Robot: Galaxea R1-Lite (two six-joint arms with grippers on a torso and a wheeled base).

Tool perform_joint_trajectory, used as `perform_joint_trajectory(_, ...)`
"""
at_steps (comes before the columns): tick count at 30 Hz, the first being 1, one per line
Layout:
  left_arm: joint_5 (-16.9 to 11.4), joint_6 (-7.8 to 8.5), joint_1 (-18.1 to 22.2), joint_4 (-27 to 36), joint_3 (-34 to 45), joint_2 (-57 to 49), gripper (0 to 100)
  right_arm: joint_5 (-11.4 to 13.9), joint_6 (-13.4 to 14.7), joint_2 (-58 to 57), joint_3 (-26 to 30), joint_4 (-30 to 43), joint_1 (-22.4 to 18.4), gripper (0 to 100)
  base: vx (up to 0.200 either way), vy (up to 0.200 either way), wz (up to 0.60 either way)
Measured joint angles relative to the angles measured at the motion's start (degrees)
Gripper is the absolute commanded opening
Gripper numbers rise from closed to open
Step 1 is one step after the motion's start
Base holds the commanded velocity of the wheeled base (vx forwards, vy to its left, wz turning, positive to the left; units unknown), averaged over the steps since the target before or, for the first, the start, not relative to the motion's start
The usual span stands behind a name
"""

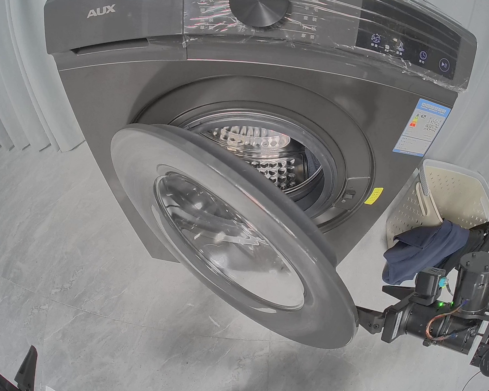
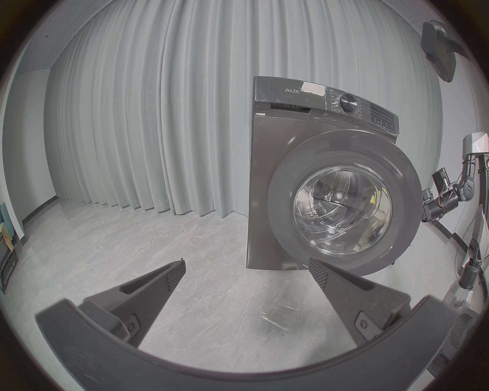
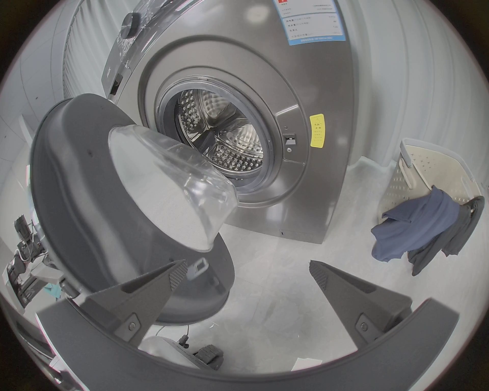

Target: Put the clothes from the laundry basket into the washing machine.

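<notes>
The grey washing machine (image 1: pixel 124 85) stands with its round door (image 1: pixel 236 231) only partly open, and the steel drum (image 1: pixel 259 144) shows inside. To the machine's right is a cream laundry basket (image 1: pixel 461 192). A blue garment (image 1: pixel 424 247) and a dark grey one (image 1: pixel 483 235) hang over its front rim. My right gripper (image 1: pixel 378 305) is open and holds nothing, level with the door's outer edge and just below the basket. My left gripper (image 1: pixel 6 348) is open low at the left, far from the machine. In the right wrist view the basket (image 3: pixel 438 168) and blue garment (image 3: pixel 412 224) lie beyond the open gripper (image 3: pixel 244 270).
Pale curtains (image 2: pixel 142 127) hang behind and beside the machine. Grey tiled floor (image 1: pixel 57 258) lies bare to the machine's left. The open door juts out over the floor between the two arms. A scrap of paper (image 3: pixel 305 362) lies on the floor near the right gripper.
</notes>
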Motion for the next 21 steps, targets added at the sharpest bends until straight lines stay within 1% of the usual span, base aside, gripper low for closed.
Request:
perform_joint_trajectory(4,0.0,-0.02,0.0,0.0,0.0,0.0,100,0.2,0.1,2.1,-1.0,0.0,1.4,100,0.0,0.0,0.0)
perform_joint_trajectory(6,0.0,-0.02,0.0,0.0,0.0,0.0,100,0.3,0.2,2.6,-0.6,-0.1,3.1,100,0.0,0.0,0.0)
perform_joint_trajectory(10,0.0,0.02,0.0,0.0,0.0,0.0,100,0.3,0.3,1.9,1.0,0.2,7.7,100,0.0,0.0,0.0)
perform_joint_trajectory(13,0.0,0.02,0.0,0.0,0.0,0.0,100,0.2,0.5,0.9,1.4,0.1,9.7,100,0.0,0.0,0.0)
perform_joint_trajectory(17,0.0,0.09,0.0,0.0,0.0,0.0,100,-0.5,1.1,0.9,0.0,0.1,9.8,100,0.0,0.0,0.0)
perform_joint_trajectory(21,0.0,0.13,0.0,0.0,0.0,0.0,100,-1.8,2.0,2.9,-1.9,-0.1,9.0,100,0.0,0.0,0.0)
